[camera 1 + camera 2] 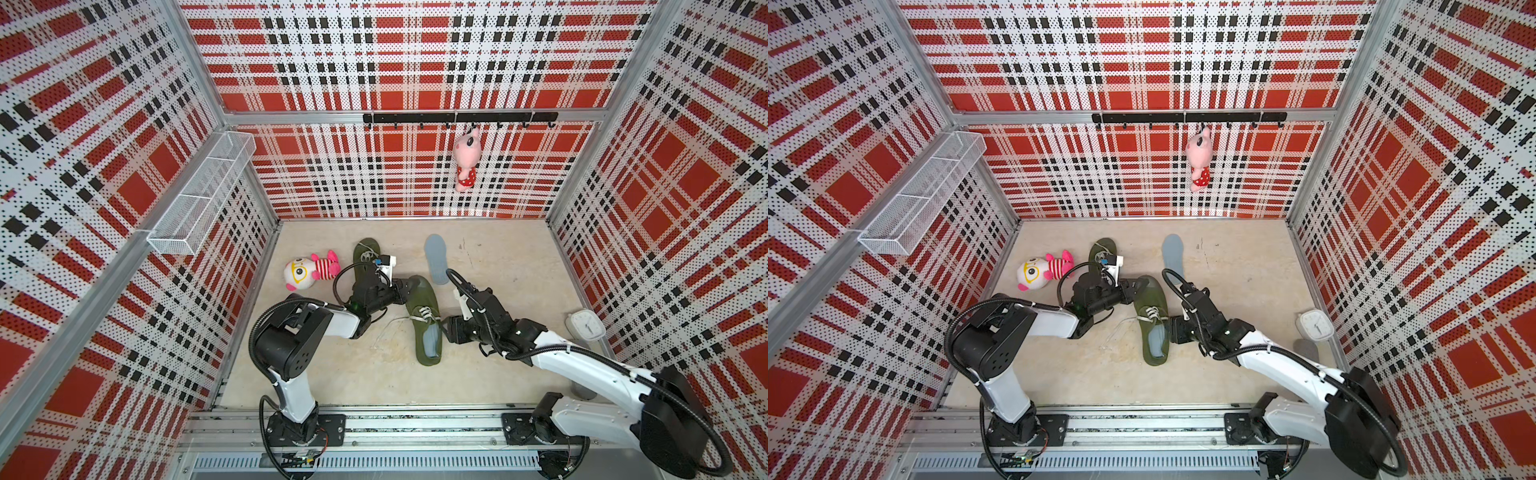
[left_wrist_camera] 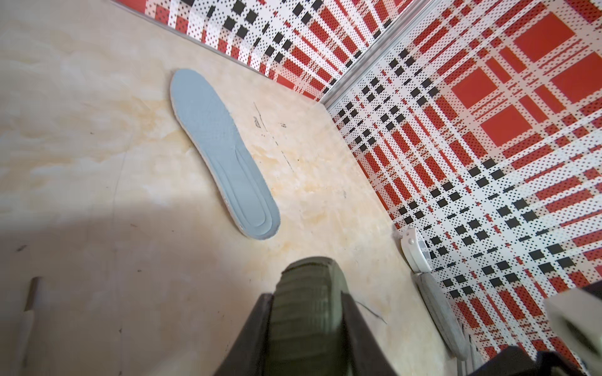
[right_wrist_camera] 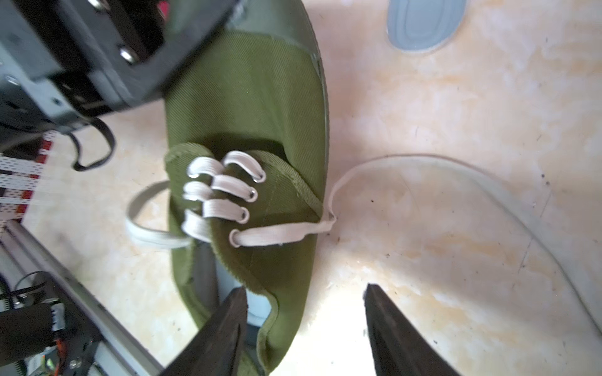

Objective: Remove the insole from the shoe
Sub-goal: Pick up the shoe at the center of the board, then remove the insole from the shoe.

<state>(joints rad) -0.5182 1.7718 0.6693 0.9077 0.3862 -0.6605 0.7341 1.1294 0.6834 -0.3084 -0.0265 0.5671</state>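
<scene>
Plaid walls [image 1: 395, 62], beige floor [image 1: 519, 257]: my left gripper [image 2: 308, 299] clamps the green shoe [image 1: 422, 305] by its toe; my right gripper [image 3: 306, 293] gapes open across its side wall. The insole [image 1: 432, 341] sits inside, front end hidden under the laces [image 3: 224, 188].

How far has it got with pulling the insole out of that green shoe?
One loose insole already lies on the floor, apart from the shoes. In hand: the left gripper clamps the toe of the green shoe while the right gripper stands open at its mouth, one finger inside. Left: the grey insole inside that shoe has to come out.
</scene>
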